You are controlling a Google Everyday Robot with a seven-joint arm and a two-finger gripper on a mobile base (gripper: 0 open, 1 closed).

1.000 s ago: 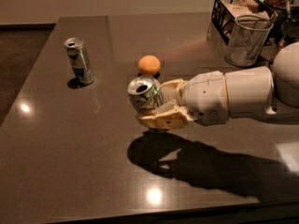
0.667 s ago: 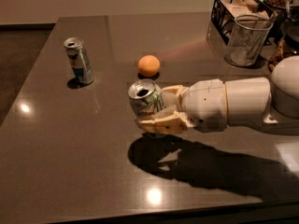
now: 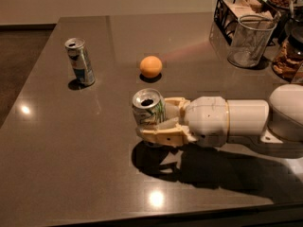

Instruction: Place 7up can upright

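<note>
The 7up can [image 3: 148,109], silver-white with green lettering and an open silver top, is held nearly upright in my gripper [image 3: 158,119] near the middle of the dark table [image 3: 71,164]. The cream fingers [image 3: 161,135] are shut around the can's sides. The can's base is close to the tabletop; I cannot tell whether it touches. The white arm reaches in from the right edge.
A slimmer silver-and-blue can [image 3: 79,62] stands upright at the left rear. An orange [image 3: 151,66] lies behind the gripper. A wire mesh cup [image 3: 250,41], a black wire basket [image 3: 232,8] and jars stand at the right rear.
The gripper with the can has moved slightly lower and toward the near side; the can stays in the grasp. Other objects have not moved.
</note>
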